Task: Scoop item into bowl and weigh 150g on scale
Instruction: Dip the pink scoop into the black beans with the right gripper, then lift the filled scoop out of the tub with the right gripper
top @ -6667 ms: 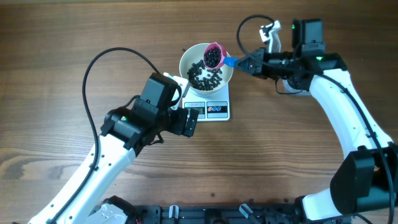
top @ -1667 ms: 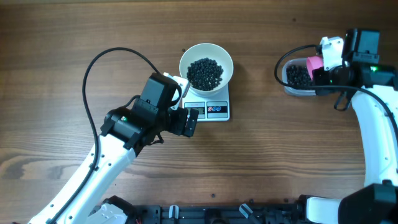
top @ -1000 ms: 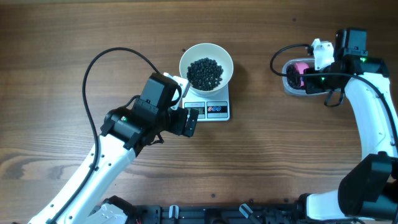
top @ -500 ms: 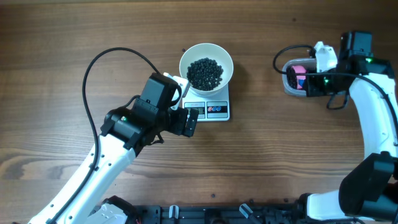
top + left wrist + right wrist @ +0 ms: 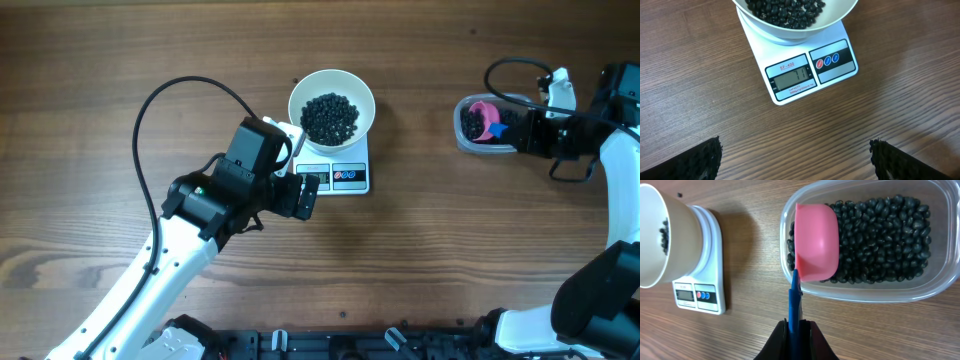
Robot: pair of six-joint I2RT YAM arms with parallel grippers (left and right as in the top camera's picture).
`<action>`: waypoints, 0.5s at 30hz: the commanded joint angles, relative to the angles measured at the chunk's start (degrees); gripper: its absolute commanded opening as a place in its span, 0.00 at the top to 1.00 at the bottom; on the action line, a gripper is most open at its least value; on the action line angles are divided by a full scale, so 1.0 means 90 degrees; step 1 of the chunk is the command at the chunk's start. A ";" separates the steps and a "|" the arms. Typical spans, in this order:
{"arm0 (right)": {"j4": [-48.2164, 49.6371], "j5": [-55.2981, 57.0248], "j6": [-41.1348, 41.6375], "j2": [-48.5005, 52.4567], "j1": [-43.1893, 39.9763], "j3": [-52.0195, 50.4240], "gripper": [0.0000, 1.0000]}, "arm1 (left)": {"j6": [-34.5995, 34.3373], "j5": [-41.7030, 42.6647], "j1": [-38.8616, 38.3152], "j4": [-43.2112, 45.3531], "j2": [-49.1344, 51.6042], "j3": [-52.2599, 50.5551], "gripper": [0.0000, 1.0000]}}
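right gripper clamped on blue handle of pink scoop, cup among black beans at end of clear tub, likely loading more.

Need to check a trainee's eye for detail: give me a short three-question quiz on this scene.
1. True or false: the bowl of beans stands on the scale.
2. The pink scoop, its blue handle in the right jaws, is: A) at the tub, over the beans there; B) above the bowl; C) lying on the scale.
3. Which arm's jaws stand wide open, holding nothing?

Key: 1 true; 2 A; 3 left.
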 commanded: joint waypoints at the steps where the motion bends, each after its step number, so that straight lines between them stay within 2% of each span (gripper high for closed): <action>1: 0.0029 -0.0442 0.0338 0.0083 -0.0039 0.0017 0.96 | 0.0146 0.0053 0.0024 -0.0002 -0.0046 0.0124 0.00; 15: 0.0075 -0.0197 0.0993 0.0083 -0.0253 0.0017 0.96 | 0.0146 0.0053 0.0024 -0.0002 -0.0046 0.0124 0.00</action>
